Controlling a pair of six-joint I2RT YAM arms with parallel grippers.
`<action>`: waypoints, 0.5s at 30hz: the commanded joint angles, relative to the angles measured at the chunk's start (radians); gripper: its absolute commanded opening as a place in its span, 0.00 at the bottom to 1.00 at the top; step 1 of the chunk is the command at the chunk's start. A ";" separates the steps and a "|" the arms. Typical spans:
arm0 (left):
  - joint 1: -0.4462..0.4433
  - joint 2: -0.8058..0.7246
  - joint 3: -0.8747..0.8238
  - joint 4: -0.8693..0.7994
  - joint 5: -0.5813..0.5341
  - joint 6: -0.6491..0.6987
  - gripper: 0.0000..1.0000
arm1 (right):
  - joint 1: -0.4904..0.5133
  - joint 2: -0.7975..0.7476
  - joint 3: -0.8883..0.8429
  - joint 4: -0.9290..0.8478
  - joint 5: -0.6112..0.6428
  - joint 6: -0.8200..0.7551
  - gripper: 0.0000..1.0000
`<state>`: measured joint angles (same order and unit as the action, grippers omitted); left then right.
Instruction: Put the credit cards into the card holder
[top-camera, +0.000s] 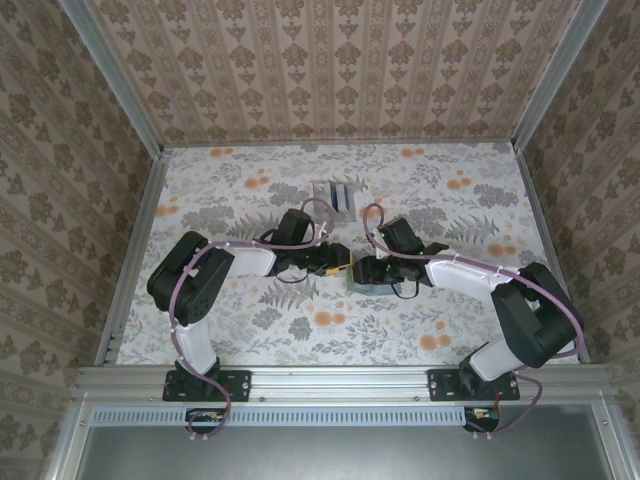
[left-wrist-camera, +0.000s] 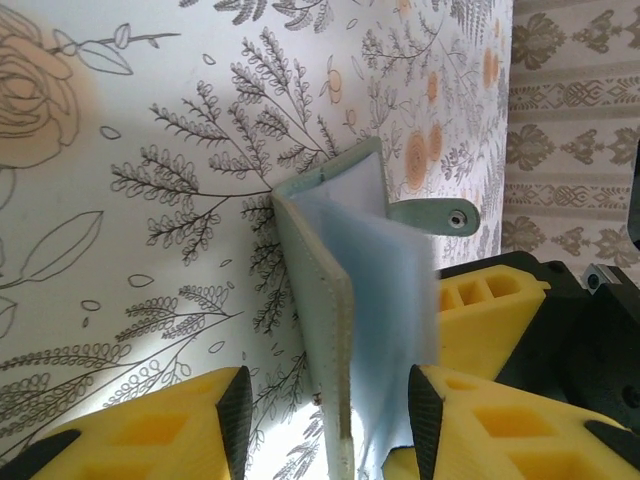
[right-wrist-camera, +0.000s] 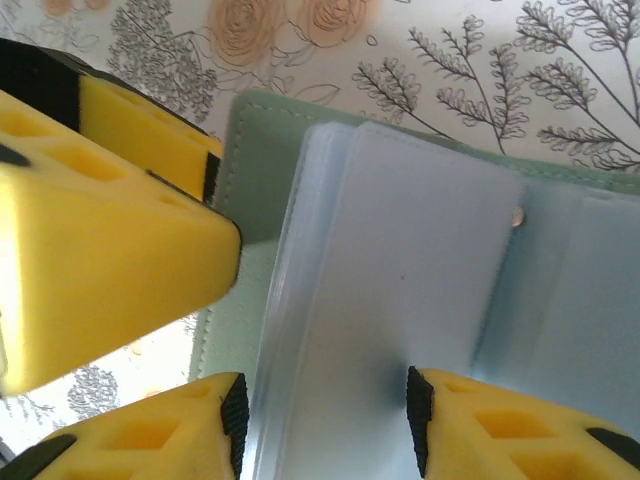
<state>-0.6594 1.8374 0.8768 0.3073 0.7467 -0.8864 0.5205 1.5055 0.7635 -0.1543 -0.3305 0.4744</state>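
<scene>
Item: flat grey-green folding card holder (top-camera: 368, 284), lying open mid-way on the floral-patterned table (top-camera: 300, 330) between both grippers. The right wrist view shows its pale translucent plastic sleeves (right-wrist-camera: 400, 250). The left wrist view shows its snap tab (left-wrist-camera: 440, 215). The left gripper (left-wrist-camera: 330, 410) is released, jaws astride the cover edge. The right gripper (right-wrist-camera: 325, 415) sits over the sleeves; whether it grips cannot be told.

Top external looks down over the whole table (top-camera: 250, 170); both wrist views closely share the card holder (left-wrist-camera: 320, 300)
</scene>
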 joint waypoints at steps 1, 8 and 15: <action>0.009 -0.006 0.028 0.005 0.026 0.015 0.49 | 0.000 0.007 0.002 0.024 -0.036 0.004 0.48; 0.017 0.000 0.023 0.032 0.031 0.004 0.49 | -0.002 0.023 -0.005 0.030 -0.040 -0.001 0.37; 0.016 0.023 0.027 0.072 0.060 -0.011 0.06 | -0.001 0.054 0.017 0.003 -0.027 -0.015 0.62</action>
<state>-0.6464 1.8397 0.8799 0.3389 0.7715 -0.8986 0.5205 1.5425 0.7639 -0.1379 -0.3515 0.4713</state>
